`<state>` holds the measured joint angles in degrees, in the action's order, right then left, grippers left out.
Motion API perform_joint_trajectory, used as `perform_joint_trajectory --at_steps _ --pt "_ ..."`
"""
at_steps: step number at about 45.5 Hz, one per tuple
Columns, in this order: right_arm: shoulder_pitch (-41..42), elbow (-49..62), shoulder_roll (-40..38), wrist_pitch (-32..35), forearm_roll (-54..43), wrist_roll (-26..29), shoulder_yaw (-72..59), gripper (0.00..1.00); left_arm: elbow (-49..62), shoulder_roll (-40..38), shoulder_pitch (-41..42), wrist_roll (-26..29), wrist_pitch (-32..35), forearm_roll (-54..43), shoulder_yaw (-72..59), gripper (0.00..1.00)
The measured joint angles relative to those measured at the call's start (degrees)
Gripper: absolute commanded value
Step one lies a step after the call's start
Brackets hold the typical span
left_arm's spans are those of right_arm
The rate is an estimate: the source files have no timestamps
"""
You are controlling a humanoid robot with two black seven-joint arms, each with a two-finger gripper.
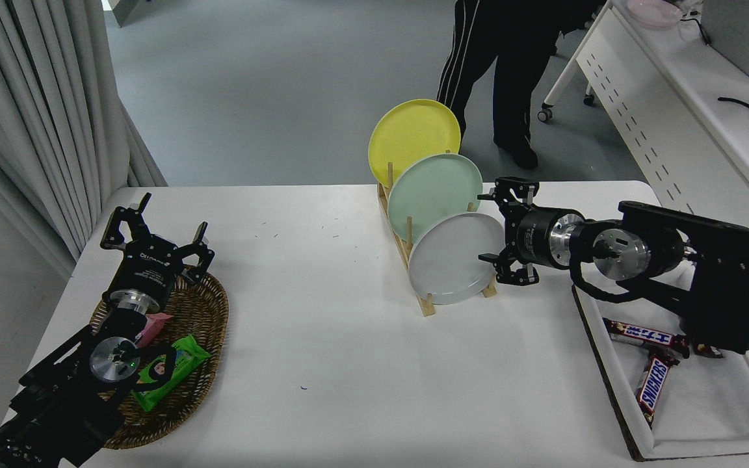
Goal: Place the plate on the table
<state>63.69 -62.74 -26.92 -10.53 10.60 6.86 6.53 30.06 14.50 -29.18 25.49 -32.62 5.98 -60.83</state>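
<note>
The light-grey plate [454, 259] stands tilted in the front slot of a wooden rack [413, 260] on the white table [348, 364]. Behind it stand a mint-green plate [433, 190] and a yellow plate [411, 133]. My right gripper [497, 227] is open, reaching in from the right, with its fingers spread on either side of the grey plate's right rim. My left gripper [157, 231] is open and parked at the lower left over a wicker basket.
The wicker basket [202, 325] with snack packs lies at the left. A white tray [693, 416] with chocolate bars lies at the right, under my right arm. A person's legs [498, 71] stand beyond the far edge. A white perforated desk [647, 110] stands at the upper right.
</note>
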Motion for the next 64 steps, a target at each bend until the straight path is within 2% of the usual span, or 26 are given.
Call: perform_joint_trajectory --at_steps 10,24,57,64 --pt "-2.4 4.3 1.6 0.7 -6.5 -2.7 4.4 1.00 0.0 0.0 0.0 0.0 0.0 0.0 0.0 1.00" --pt "-0.1 7.3 3.7 2.4 -8.9 -3.6 -2.4 1.00 0.0 0.0 0.0 0.0 0.0 0.0 0.0 1.00" --pt "1.2 9.7 8.8 2.8 -3.8 -3.6 -2.1 0.97 0.0 0.0 0.0 0.0 0.0 0.0 0.0 1.00" --pt "1.1 10.2 9.4 2.8 -3.0 -3.6 -1.9 0.89 0.0 0.0 0.0 0.0 0.0 0.0 0.0 1.00"
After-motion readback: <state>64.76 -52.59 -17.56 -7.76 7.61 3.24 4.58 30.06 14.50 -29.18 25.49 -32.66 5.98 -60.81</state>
